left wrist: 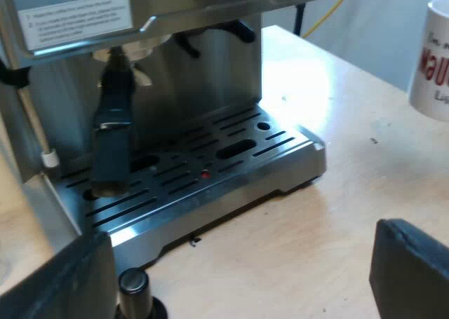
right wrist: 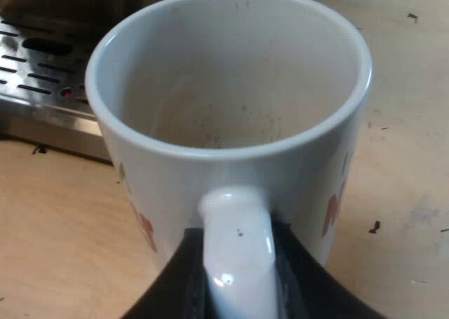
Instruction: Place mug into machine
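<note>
A white mug point(right wrist: 231, 123) with red lettering fills the right wrist view. It is empty, with faint brown stains inside. My right gripper point(right wrist: 238, 280) is shut on its handle, one black finger on each side. The mug is held in the air beside the machine's drip tray point(right wrist: 42, 102). In the left wrist view the same mug point(left wrist: 433, 59) is above the wooden table, apart from the espresso machine point(left wrist: 210, 66). My left gripper point(left wrist: 238, 273) is open over the table, close to the drip tray point(left wrist: 280, 172), holding nothing.
The metal holder point(left wrist: 130, 52) is locked into the machine's front, and its dark handle point(left wrist: 112, 144) juts out over the slotted tray. A tamper with a black knob point(left wrist: 133, 284) stands by the tray's near corner, close to one left finger.
</note>
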Available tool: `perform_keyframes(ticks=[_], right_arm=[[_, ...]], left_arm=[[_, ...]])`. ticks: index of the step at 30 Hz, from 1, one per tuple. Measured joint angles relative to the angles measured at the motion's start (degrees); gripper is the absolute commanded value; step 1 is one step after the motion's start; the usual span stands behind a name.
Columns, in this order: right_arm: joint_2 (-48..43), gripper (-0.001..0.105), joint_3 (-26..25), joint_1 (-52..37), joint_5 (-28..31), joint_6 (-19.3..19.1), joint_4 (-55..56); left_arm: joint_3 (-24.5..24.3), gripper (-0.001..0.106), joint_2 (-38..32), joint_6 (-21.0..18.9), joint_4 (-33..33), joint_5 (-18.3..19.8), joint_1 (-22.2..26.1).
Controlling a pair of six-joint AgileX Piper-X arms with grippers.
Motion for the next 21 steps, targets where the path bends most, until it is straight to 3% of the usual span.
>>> perform_keyframes(ticks=[5, 12, 21], right_arm=[[0.0, 0.0, 0.0, 0.0, -0.9, -1.2, 0.0], [0.0, 0.0, 0.0, 0.0, -1.1, -2.3, -1.4], [3.5, 0.0, 0.0, 6.3, 0.0, -3.1, -3.1]], left_arm=[[0.0, 0.081, 4.1, 0.2, -0.5, -0.3, 0.0], [0.0, 0.081, 10.7, -0.7, -7.8, -0.4, 0.0], [0.0, 0.081, 11.4, -1.4, -8.1, -0.5, 0.0]])
